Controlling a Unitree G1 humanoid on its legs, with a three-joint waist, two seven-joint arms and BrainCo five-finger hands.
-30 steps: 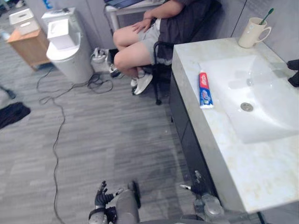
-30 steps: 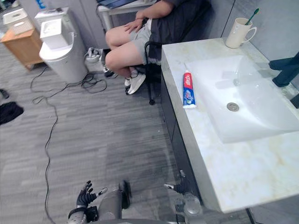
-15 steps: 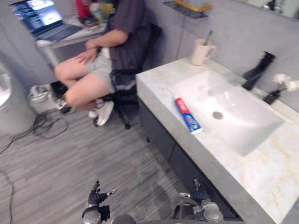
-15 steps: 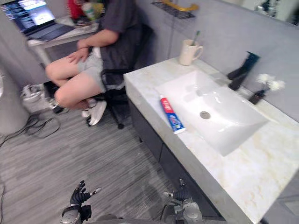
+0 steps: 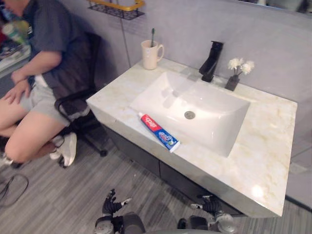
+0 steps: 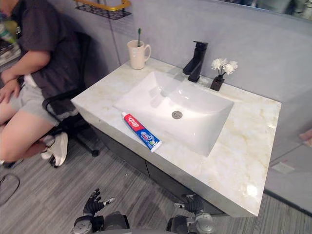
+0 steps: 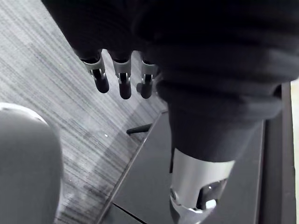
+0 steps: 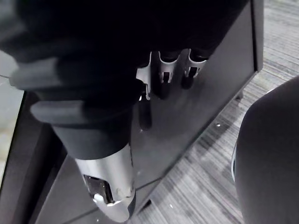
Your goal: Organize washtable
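Washtable (image 5: 265,146): a big pale stone top. The sink is set in the middle of it.
Person (image 5: 34,83): sits on a chair, well off to the robot's left of the sink.
Sink (image 5: 214,122): white, and nothing is in it.
Tap (image 5: 210,61): black, and stands at the back edge of the sink.
Left hand (image 5: 111,204): hangs low in front of the sink, down by the floor. Its fingers (image 7: 125,86) hang loose and hold nothing.
Right hand (image 5: 210,204): also low in front of the sink, close to the dark cupboard. Its fingers (image 8: 163,81) hang loose too and hold nothing.
Toothpaste tube (image 5: 159,132): lies flat on the stone at the front edge of the sink, touching nothing else. This looks like the thing to tidy.
How the tube will feel: I think it is light, soft and a bit slippery. A hard squeeze could squash it.
Where to hold it: across the middle, thumb on one long side and fingers on the other, and gently. It lies flat, so the fingers must slide in low.
Cup (image 5: 150,54): pale, with a handle, and stands past the back left corner of the sink. It looks hard and could break.
Flower pot (image 5: 233,80): small and dark with white flowers, behind the sink, just beside the tap.
Toothbrush (image 5: 152,34): stands up in the cup.
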